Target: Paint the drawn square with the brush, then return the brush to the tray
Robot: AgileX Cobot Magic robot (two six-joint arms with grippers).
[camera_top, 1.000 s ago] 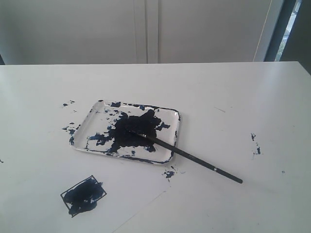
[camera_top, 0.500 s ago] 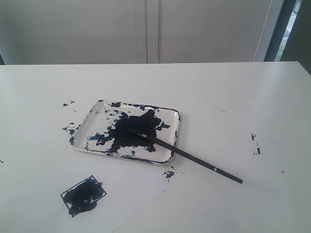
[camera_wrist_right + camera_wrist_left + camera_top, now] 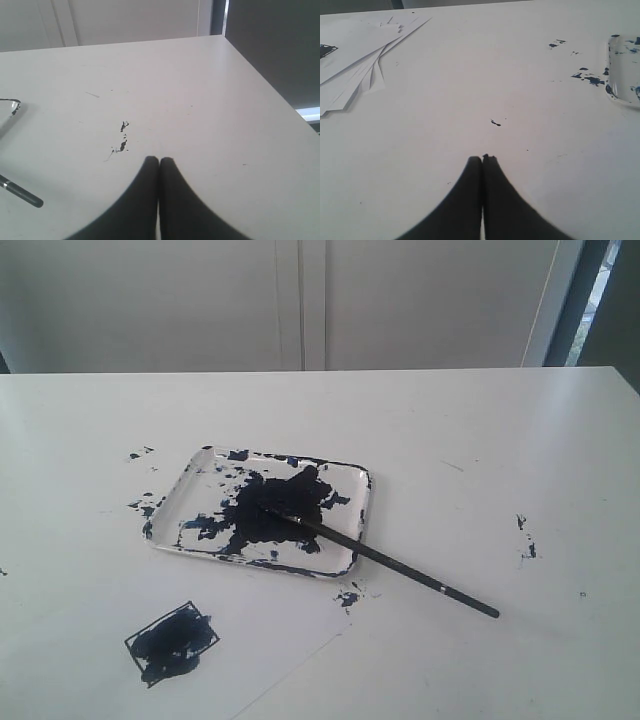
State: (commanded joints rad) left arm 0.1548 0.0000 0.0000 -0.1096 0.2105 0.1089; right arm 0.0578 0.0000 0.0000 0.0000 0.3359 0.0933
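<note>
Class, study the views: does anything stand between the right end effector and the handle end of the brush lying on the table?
Nothing visible does. Between the shut right end effector and the brush there is only the table surface, marked with a few flat paint flecks.

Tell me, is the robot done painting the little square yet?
Nearly all looks done. The drawn square is smeared dark inside. The brush lies with its tip in the tray, handle sticking out over the rim onto the table. Nothing is in hand: the left gripper and right gripper are shut and empty. Nothing obvious seems left.
</note>
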